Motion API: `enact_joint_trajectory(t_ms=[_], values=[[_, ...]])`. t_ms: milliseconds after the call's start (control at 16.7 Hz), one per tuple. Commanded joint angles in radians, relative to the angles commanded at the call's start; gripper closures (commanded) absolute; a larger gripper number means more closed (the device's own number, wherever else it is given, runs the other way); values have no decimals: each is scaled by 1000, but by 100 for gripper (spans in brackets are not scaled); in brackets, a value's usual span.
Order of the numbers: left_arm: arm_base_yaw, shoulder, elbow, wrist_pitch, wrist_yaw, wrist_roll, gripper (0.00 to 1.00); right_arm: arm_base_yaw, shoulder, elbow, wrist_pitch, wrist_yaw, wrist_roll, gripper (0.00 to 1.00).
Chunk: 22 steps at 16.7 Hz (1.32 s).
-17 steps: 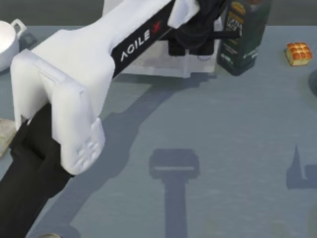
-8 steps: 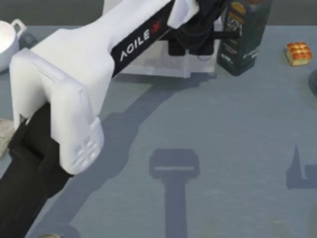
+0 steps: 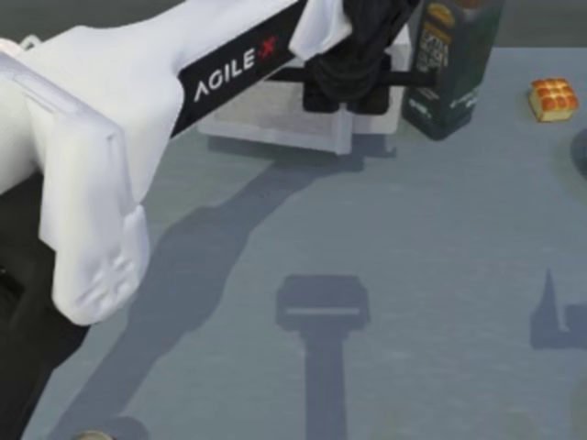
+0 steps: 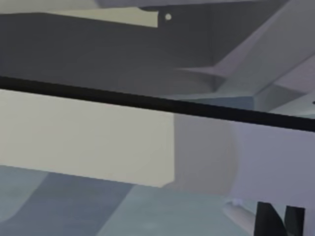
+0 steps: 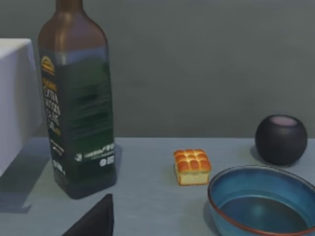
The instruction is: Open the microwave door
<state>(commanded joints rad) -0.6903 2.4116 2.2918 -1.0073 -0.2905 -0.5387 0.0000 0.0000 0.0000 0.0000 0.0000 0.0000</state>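
Note:
The microwave (image 5: 17, 98) stands at the table's back, mostly hidden under my left arm in the top view. Its door (image 3: 266, 115), with the speckled mesh window, is swung out from the front toward the table's near side. My left gripper (image 3: 351, 90) is at the door's free edge, shut on the thin pale handle (image 4: 238, 210). The left wrist view shows the cream interior (image 4: 83, 137) through the gap. My right gripper (image 5: 96, 221) sits parked to the right, outside the top view.
A tall dark bottle (image 3: 454, 64) stands right beside the microwave and close to my left gripper. Farther right are a small bread piece (image 3: 553, 98), a blue bowl (image 5: 263, 204) and a dark ball (image 5: 281, 139).
My left arm has swung leftward and nearer to the camera, and the door's edge has come a little farther out from the microwave. The right side is unchanged.

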Motion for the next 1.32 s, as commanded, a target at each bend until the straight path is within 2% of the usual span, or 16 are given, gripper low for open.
enact_joint_trajectory(t_ms=[1320], values=[[1,-13,-18,13,4,5,100,0,0,0,0,0,0,0]])
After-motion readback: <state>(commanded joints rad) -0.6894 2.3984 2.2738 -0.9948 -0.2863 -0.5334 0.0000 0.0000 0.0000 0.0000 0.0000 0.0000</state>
